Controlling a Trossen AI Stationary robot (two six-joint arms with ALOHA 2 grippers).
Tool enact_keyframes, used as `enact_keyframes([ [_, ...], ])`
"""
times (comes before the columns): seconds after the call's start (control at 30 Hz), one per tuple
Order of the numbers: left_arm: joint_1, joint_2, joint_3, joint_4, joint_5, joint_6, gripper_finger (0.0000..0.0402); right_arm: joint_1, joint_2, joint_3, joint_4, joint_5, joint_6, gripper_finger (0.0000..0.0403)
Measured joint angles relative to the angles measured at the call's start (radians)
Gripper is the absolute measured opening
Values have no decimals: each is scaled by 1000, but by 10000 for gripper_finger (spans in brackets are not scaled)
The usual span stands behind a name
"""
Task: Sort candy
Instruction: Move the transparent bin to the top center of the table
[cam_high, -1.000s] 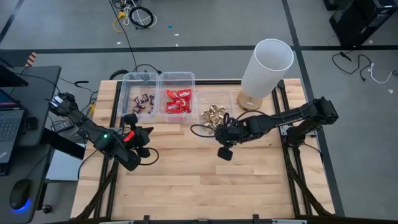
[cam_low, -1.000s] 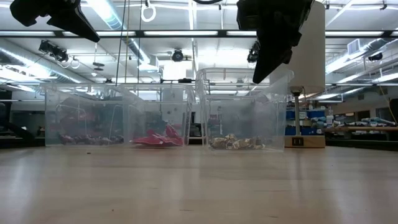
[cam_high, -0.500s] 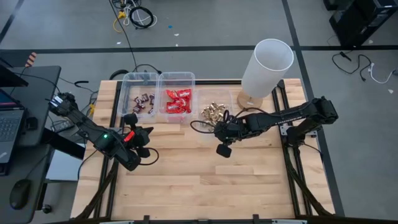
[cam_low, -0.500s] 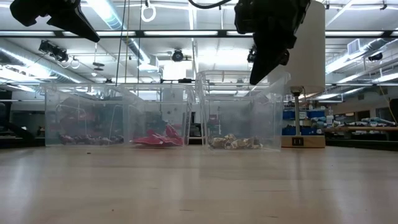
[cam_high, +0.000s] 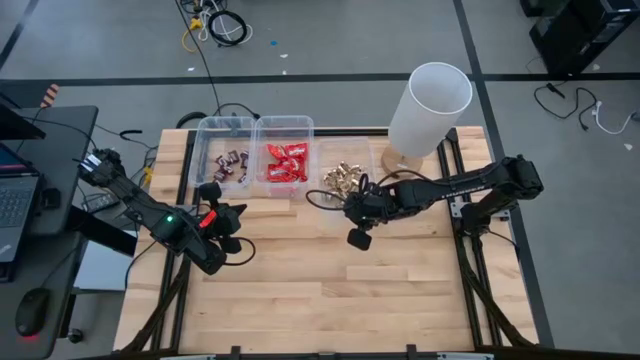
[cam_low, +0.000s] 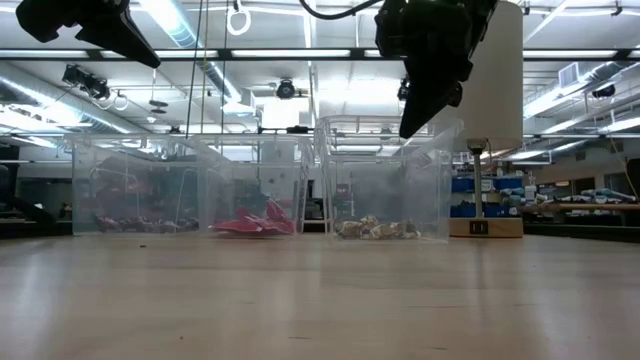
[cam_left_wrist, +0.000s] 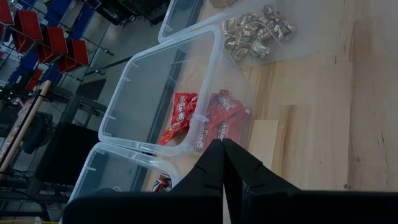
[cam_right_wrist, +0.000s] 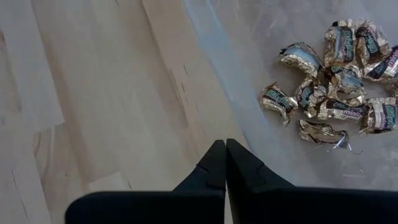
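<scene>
High view: candy (cam_high: 286, 161) lies sorted in three far bins (cam_high: 283, 128). Right gripper (cam_high: 352, 205), fingers pressed together and empty, hovers beside the gold pieces (cam_high: 343, 177); left gripper (cam_high: 232, 225) likewise, near-left.

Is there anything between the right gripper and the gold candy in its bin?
Nothing visible. The right gripper, shut and empty, hangs above the near wall of the open-topped clear bin, with the gold-foil pieces lying uncovered inside.
</scene>
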Motion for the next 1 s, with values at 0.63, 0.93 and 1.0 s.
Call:
enact_keyframes([
  [0.63, 0, 0, 0, 0, 0, 0, 0, -38, 0, 1, 22, 0, -34, 0],
  [0.93, 0, 0, 0, 0, 0, 0, 0, -61, 0, 1, 23, 0, -51, 0],
  [1.0, 0, 0, 0, 0, 0, 0, 0, -67, 0, 1, 24, 0, -59, 0],
])
